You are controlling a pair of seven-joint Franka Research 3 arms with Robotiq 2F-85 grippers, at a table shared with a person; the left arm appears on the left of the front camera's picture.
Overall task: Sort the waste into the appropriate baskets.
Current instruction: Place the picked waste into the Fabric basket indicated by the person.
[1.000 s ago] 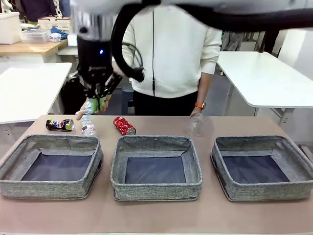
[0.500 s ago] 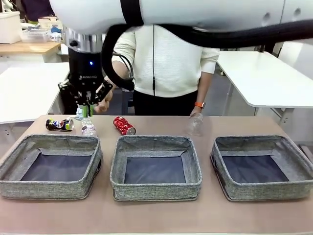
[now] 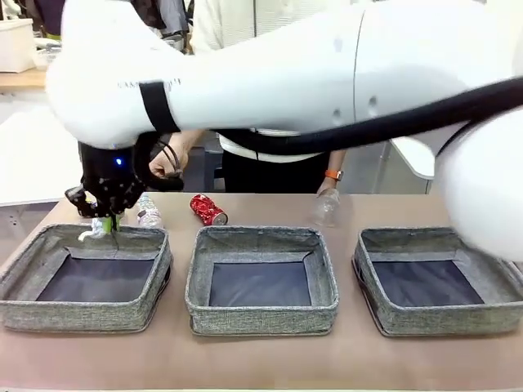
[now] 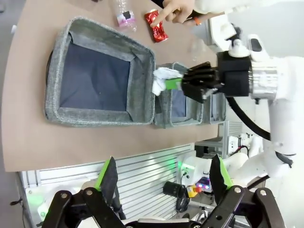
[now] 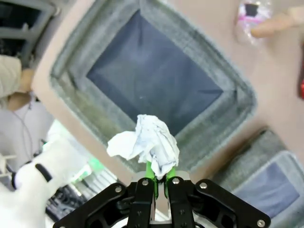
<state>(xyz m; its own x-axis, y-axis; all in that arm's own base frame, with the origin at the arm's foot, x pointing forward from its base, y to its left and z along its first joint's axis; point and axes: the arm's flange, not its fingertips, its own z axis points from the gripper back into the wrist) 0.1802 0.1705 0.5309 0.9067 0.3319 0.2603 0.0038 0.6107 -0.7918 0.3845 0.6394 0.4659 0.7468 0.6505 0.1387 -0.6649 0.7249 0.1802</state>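
**Over the left basket, paper ball about to go in**

Nearest the robot's edge of the table [image 3: 261, 359], three grey baskets sit in a row, and all three show bare dark bottoms: left basket [image 3: 82, 314], middle basket [image 3: 261, 314], right basket [image 3: 441, 318]. Nothing sorted yet, by the look of it.

Up high, the left gripper [image 4: 162, 175] hangs well above the table with its fingers spread wide and nothing between them. It looks parked out of the way.

Now the action. The right arm reaches right across to the left side, and the right gripper [image 3: 106, 222] is down low at the far rim of the left basket. Its jaws are pinched tight on the crumpled paper ball [image 5: 147, 142], gripped at the bottom so the bulk of the paper sticks out past the fingertips. From the wrist, the basket's dark floor lies just beyond the ball. That's a carry held low, I'd say, so the light paper falls inside and doesn't bounce out.

Just behind the baskets wait the plastic bottle [image 3: 149, 214], the red can [image 3: 207, 209] and a crushed clear container [image 3: 327, 206], lined up along the far side.

Farthest back stands the person, one hand [image 4: 178, 9] pointing down near the red can.
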